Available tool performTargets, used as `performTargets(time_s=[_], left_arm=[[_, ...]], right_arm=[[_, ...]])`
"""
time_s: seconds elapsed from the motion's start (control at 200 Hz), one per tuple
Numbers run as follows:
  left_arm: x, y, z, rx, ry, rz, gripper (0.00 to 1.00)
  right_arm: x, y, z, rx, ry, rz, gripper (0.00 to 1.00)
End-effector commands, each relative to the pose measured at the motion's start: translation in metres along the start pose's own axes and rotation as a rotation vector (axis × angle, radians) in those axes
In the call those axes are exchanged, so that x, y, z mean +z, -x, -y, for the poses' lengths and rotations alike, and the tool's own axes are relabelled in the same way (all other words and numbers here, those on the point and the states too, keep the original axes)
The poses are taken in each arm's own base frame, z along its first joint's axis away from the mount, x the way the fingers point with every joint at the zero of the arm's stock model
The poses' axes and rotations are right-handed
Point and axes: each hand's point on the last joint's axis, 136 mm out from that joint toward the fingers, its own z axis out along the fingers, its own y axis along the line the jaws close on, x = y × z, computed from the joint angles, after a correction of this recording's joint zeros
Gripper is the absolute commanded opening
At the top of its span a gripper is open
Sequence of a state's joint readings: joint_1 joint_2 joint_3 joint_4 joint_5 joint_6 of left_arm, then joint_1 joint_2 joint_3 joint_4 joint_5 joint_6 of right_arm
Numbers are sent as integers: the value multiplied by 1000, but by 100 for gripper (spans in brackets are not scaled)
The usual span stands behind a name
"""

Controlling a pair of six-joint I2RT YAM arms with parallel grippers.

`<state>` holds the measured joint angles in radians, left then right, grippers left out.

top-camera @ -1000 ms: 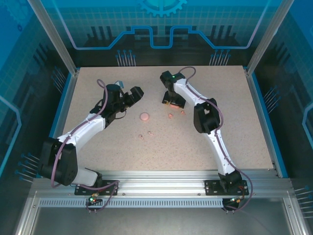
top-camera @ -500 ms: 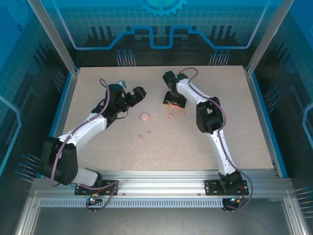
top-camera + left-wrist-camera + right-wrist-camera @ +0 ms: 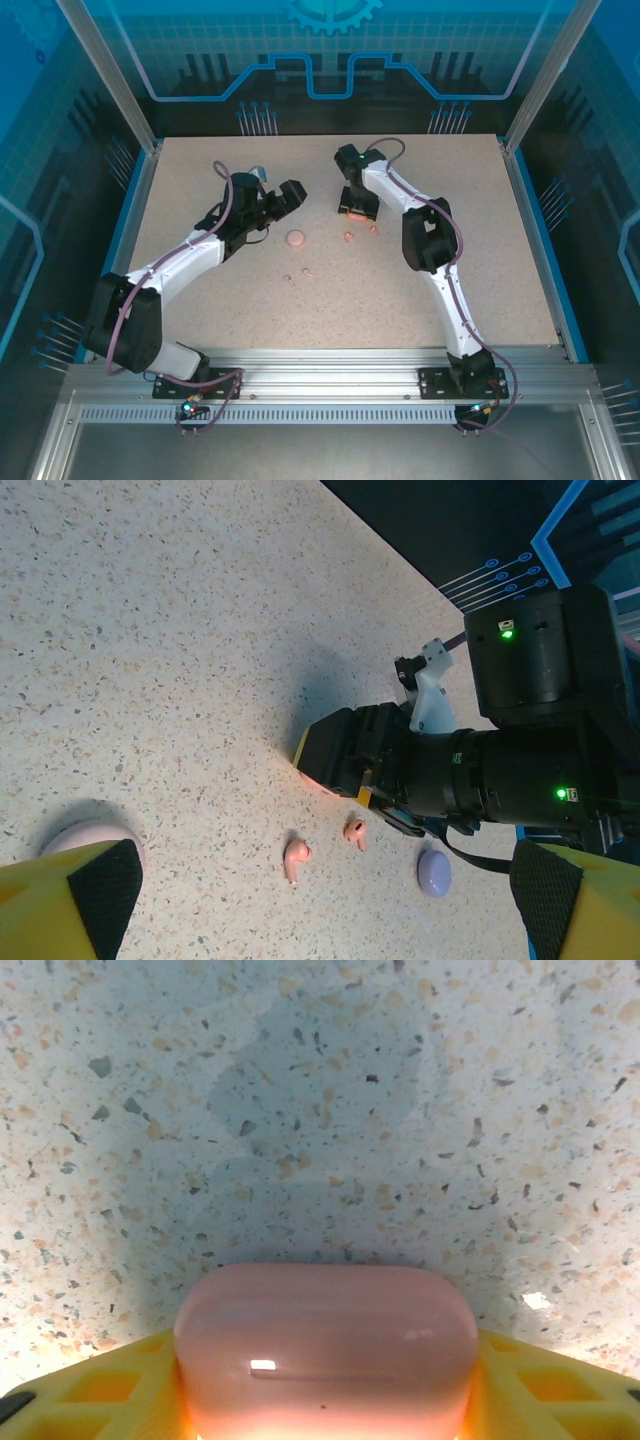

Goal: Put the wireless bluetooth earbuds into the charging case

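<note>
Two coral buds [image 3: 296,858] lie at 6 o'clock of my right gripper [image 3: 357,211], which clamps a pink case [image 3: 325,1350]; my left gripper [image 3: 290,192] hangs spread wide at its 9 o'clock

We lose the lower part of the pink case [image 3: 322,1350] to the right wrist picture's bottom edge, and the yellow fingers [image 3: 90,1395] flanking it are cut off too. From the left wrist, that case is mostly hidden under the right gripper [image 3: 335,775]. A pale case [image 3: 85,833] sits half hidden behind the left finger [image 3: 60,905]. From above, the two near buds [image 3: 290,279] are small but look pale pink.
</note>
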<state>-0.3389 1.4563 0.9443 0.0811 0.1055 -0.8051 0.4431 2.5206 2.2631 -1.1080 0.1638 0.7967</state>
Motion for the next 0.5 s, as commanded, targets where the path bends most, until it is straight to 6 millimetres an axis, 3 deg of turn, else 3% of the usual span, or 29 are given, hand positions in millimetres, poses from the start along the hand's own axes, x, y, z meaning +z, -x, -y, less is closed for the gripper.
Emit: performTargets(time_s=[0.0,0.24,0.275,0.495], left_arm=[[0,-9,9,44,-64,-23,99],[-1,-46,10,43,-169,-77,99],[-2,-51,10,50,-178,-71,99],[4,-80,9,47,-214,32,99]], right_arm=[[7,3,-6,26,50,-1,54],[-52,5,-10,59,152,66,53],[-71,5,-10,67,178,87,53],[-102,-26,-4,162,268,65,53]])
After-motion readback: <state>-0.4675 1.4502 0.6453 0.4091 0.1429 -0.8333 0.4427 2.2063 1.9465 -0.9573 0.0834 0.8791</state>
